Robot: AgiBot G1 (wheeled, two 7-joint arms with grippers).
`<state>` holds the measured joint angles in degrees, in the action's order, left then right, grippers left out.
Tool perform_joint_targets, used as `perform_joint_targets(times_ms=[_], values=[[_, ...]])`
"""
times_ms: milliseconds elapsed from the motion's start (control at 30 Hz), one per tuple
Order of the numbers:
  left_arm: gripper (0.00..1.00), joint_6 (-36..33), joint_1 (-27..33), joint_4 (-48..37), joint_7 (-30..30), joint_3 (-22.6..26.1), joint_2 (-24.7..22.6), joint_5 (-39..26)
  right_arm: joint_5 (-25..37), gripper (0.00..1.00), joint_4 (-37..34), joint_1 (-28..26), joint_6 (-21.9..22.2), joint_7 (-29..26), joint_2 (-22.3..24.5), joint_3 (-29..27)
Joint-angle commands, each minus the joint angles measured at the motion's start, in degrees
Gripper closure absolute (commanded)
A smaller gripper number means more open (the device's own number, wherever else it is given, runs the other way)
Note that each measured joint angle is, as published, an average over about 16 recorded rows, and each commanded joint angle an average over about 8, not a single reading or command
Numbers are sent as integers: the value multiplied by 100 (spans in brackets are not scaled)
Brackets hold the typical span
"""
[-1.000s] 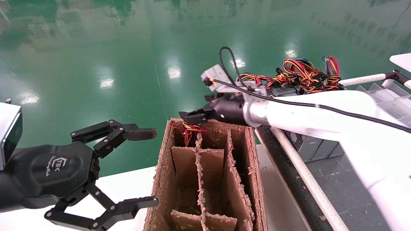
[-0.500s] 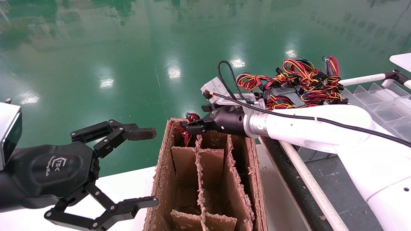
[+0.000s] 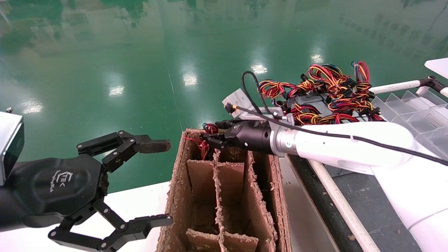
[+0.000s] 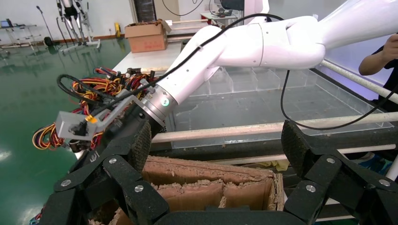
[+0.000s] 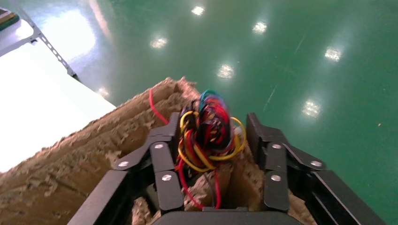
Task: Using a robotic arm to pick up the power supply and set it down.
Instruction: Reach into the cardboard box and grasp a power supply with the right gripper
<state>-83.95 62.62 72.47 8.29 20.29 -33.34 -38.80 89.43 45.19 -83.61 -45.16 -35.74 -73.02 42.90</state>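
Observation:
A blurred bundle of red, yellow and black wires (image 5: pixel 206 131) sticks up out of the far corner cell of the brown cardboard divider box (image 3: pixel 178 164). The box under those wires is hidden. My right gripper (image 3: pixel 211 140), on the white robotic arm (image 3: pixel 343 147), sits low over that cell. Its fingers stand either side of the bundle (image 3: pixel 206 134) without squeezing it yet, and the gripper (image 5: pixel 212 124) is closing. More power supplies (image 3: pixel 309 99) lie in a wire tangle behind the arm. My left gripper (image 3: pixel 169 182) is parked wide open left of the cardboard box.
Clear plastic divider trays (image 3: pixel 420 108) lie at the right behind a white rail (image 3: pixel 336 196). The cardboard box (image 4: pixel 211 171) stands on a white table (image 3: pixel 133 199) whose far edge drops to green floor. A person's arm (image 4: pixel 380 56) shows beyond the trays.
My right arm has come down and slightly right, so its gripper now sits at the box rim with the wire bundle between the fingers. The left arm has stayed still.

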Motion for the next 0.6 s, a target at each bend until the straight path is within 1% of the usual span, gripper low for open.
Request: perform_joint_targets(times_ms=[33, 367, 600], values=[[0, 0, 0, 0, 0, 0, 0, 0, 16, 100, 65, 49, 22, -9, 18, 11], [0, 0, 0, 0, 0, 1, 0, 1, 87, 100, 436, 182, 108, -228, 163, 22], [0, 0, 0, 0, -1, 1, 0, 1, 28, 100, 623, 233, 48, -377, 269, -4]])
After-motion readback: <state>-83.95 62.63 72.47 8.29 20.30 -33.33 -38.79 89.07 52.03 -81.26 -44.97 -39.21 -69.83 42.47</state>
